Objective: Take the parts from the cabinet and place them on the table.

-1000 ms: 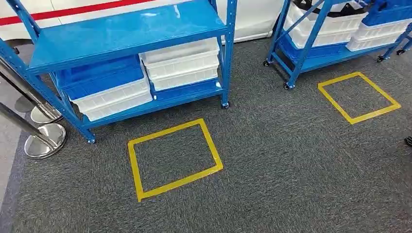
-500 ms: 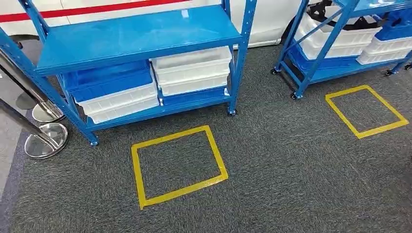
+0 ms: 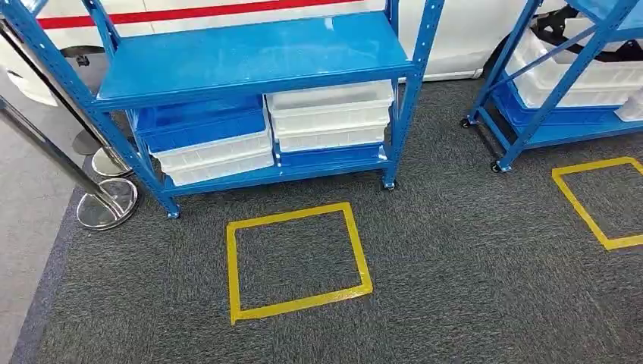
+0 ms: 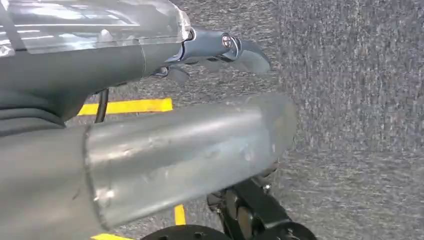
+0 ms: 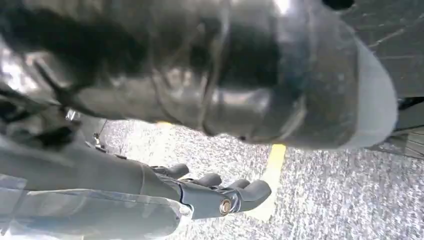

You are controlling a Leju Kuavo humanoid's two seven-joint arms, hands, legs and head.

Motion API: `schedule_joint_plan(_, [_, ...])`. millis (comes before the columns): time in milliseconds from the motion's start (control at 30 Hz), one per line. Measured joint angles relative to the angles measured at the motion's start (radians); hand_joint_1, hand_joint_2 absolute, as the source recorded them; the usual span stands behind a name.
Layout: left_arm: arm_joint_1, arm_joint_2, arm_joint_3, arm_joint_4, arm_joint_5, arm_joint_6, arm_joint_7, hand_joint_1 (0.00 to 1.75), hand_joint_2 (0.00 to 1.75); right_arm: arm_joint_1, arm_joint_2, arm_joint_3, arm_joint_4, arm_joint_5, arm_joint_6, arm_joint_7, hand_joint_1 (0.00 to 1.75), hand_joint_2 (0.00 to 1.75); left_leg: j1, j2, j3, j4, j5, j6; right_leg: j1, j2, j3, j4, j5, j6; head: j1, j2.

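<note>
The blue cabinet (image 3: 250,53), an open metal rack on castors, stands straight ahead in the head view. Its middle shelf is bare. On the bottom shelf, white bins (image 3: 330,114) are stacked at the right, and a blue bin (image 3: 201,125) sits on more white bins (image 3: 216,159) at the left. What the bins contain is hidden. My left hand (image 4: 125,65) hangs over the carpet with fingers (image 4: 240,50) stretched out and nothing in it. My right hand (image 5: 200,192) also hangs over the carpet, fingers loosely bent, holding nothing.
A yellow tape square (image 3: 296,258) marks the dark carpet in front of the cabinet. A second blue rack (image 3: 561,83) with white bins stands at the right, with another tape square (image 3: 599,201) before it. Chrome stanchion bases (image 3: 106,205) stand at the left.
The whole picture has shifted: the camera has turned left and drawn closer, so the cabinet now sits more central. Nothing on the shelves has moved.
</note>
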Motion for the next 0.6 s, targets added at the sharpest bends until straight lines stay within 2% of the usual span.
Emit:
schedule_joint_plan(33, [0.001,0.000,0.000,0.000,0.000,0.000,-0.001,0.00,0.00,0.000,0.000,-0.001,-0.001,0.000,0.000,0.000,0.00,0.00,-0.003,0.006,0.036,-0.099,0.058,0.011,0.000,-0.004,0.012,0.000,-0.007,0.003,0.000,0.000])
schedule_joint_plan(67, [0.000,0.001,0.000,0.000,0.000,0.000,-0.002,0.00,0.00,0.000,0.003,-0.002,-0.001,0.000,0.000,0.000,0.00,0.00,-0.010,0.012,0.041,-0.103,0.020,0.015,0.001,-0.006,0.018,-0.003,-0.010,0.007,0.001,0.000])
schedule_joint_plan(100, [-0.002,0.001,0.000,0.000,0.000,-0.001,-0.003,0.00,0.00,-0.001,0.003,-0.002,-0.002,0.000,0.000,0.000,0.00,0.00,-0.015,0.014,0.038,-0.113,-0.029,0.020,0.000,-0.005,0.014,-0.003,-0.011,0.013,0.000,0.000])
schedule_joint_plan(133, [0.000,0.001,0.000,0.000,0.001,-0.001,-0.002,0.00,0.00,-0.004,0.003,-0.002,-0.003,0.000,0.002,0.000,0.00,0.00,-0.017,0.014,0.041,-0.119,-0.008,0.029,0.001,-0.005,0.017,-0.007,-0.017,0.023,0.000,0.000])
schedule_joint_plan(167, [0.006,0.001,0.000,0.000,0.001,0.000,-0.002,0.00,0.00,-0.003,0.003,-0.002,-0.005,0.000,0.002,0.000,0.00,0.00,-0.016,0.012,0.046,-0.129,0.011,0.039,0.002,-0.005,0.026,0.011,-0.010,0.029,0.000,0.000])
schedule_joint_plan(200, [0.009,0.001,0.000,0.000,0.001,0.000,-0.002,0.00,0.00,-0.003,0.003,-0.003,-0.007,0.000,0.002,0.000,0.00,0.00,-0.009,0.007,0.062,-0.134,0.015,0.046,0.003,-0.005,0.035,0.016,-0.010,0.036,0.000,0.000])
schedule_joint_plan(233, [0.010,0.000,0.000,0.000,0.000,0.000,-0.002,0.00,0.00,-0.003,0.003,-0.003,-0.010,0.002,0.006,0.003,0.00,0.00,-0.005,0.008,0.086,-0.144,0.017,0.047,0.002,0.000,0.031,0.036,-0.018,0.041,0.000,0.000])
schedule_joint_plan(267, [0.008,0.000,0.000,0.000,0.000,0.000,-0.002,0.00,0.00,-0.003,0.003,-0.003,-0.011,0.003,0.009,0.002,0.00,0.00,-0.006,0.008,0.098,-0.145,0.013,0.054,0.001,0.007,0.013,0.078,-0.032,0.041,0.000,0.000])
schedule_joint_plan(300, [0.005,0.000,0.000,0.000,0.000,0.000,-0.002,0.00,0.00,-0.003,0.003,-0.004,-0.014,0.003,0.015,0.003,0.00,0.00,-0.006,0.007,0.102,-0.145,0.007,0.058,0.002,0.010,-0.031,0.144,-0.056,0.042,0.000,0.000])
schedule_joint_plan(367, [0.003,0.000,0.000,0.000,-0.001,0.001,-0.002,0.00,0.00,-0.004,0.003,-0.008,-0.018,0.006,0.020,0.003,0.00,0.00,-0.009,0.006,0.114,-0.145,-0.008,0.059,0.001,0.012,-0.129,0.269,-0.111,0.047,0.000,0.000])
schedule_joint_plan(400, [0.004,0.000,0.000,0.000,-0.001,0.001,-0.002,0.00,0.00,-0.003,0.003,-0.009,-0.019,0.006,0.020,0.005,0.00,0.00,-0.009,0.004,0.123,-0.145,-0.017,0.059,0.000,0.012,-0.164,0.300,-0.120,0.048,0.000,0.000])
schedule_joint_plan(433, [0.005,0.000,-0.001,0.000,-0.002,0.001,-0.001,0.00,0.00,-0.002,0.003,-0.011,-0.019,0.007,0.020,0.006,0.00,0.00,-0.009,0.001,0.138,-0.145,-0.029,0.057,0.000,0.012,-0.183,0.291,-0.110,0.047,0.000,0.000])
schedule_joint_plan(467, [0.006,0.000,-0.001,0.000,-0.002,0.001,0.000,0.00,0.00,0.001,0.003,-0.013,-0.019,0.008,0.020,0.006,0.00,0.00,-0.008,-0.003,0.155,-0.145,-0.042,0.056,0.001,0.012,-0.182,0.247,-0.083,0.046,0.000,0.000])
schedule_joint_plan(500, [0.006,-0.001,-0.001,0.000,-0.002,0.001,0.000,0.00,0.00,0.004,0.003,-0.014,-0.021,0.010,0.020,0.006,0.00,0.00,-0.008,-0.005,0.173,-0.145,-0.055,0.054,0.001,0.012,-0.172,0.183,-0.043,0.042,0.000,0.000])
schedule_joint_plan(533, [0.006,-0.002,-0.001,0.000,-0.002,0.001,0.000,0.00,0.00,0.009,0.003,-0.017,-0.023,0.011,0.020,0.008,0.00,0.00,-0.009,-0.006,0.189,-0.145,-0.071,0.052,0.003,0.013,-0.162,0.110,0.023,0.032,0.000,0.000])
schedule_joint_plan(567, [0.010,-0.003,-0.001,0.000,-0.002,0.001,0.001,0.00,0.00,0.017,0.003,-0.020,-0.024,0.012,0.021,0.009,0.00,0.00,-0.011,-0.007,0.198,-0.143,-0.084,0.048,0.010,0.015,-0.169,0.061,0.114,0.025,0.000,0.000])
schedule_joint_plan(600, [0.006,-0.003,-0.001,0.000,-0.003,0.001,0.001,0.00,0.00,0.015,0.003,-0.023,-0.025,0.013,0.024,0.009,0.00,0.00,-0.012,-0.012,0.204,-0.144,-0.099,0.038,0.013,0.019,-0.166,0.063,0.087,0.027,0.001,0.000])
